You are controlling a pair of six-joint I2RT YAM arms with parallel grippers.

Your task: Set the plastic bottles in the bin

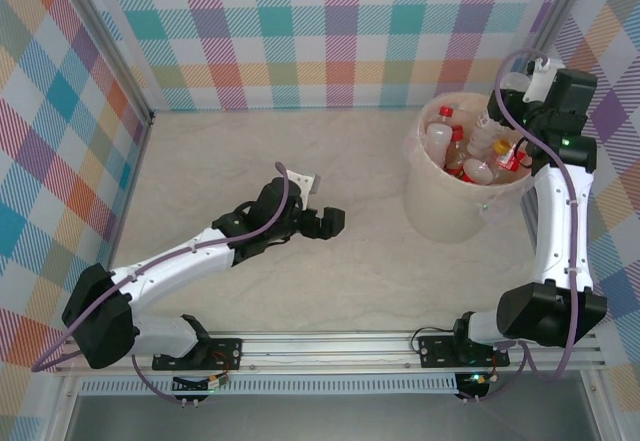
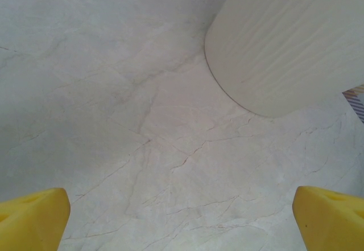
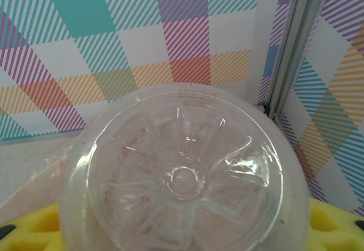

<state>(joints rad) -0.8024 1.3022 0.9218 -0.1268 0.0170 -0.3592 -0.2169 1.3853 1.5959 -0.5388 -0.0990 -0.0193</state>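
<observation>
Nearing the end — several bottles [image 1: 462,149] lie inside the bin [image 1: 438,213], the right pincer [image 1: 508,103] grips one more bottle [image 3: 187,177] just above its rim, and the left pincer [image 1: 326,223] gapes wide over bare worktop [image 1: 330,301] beside the bin.

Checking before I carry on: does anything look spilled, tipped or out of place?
Nothing stands out. The bin stands upright with bottles piled inside, none spilled on the table. The right end effector holds a clear bottle, base toward its camera.
</observation>
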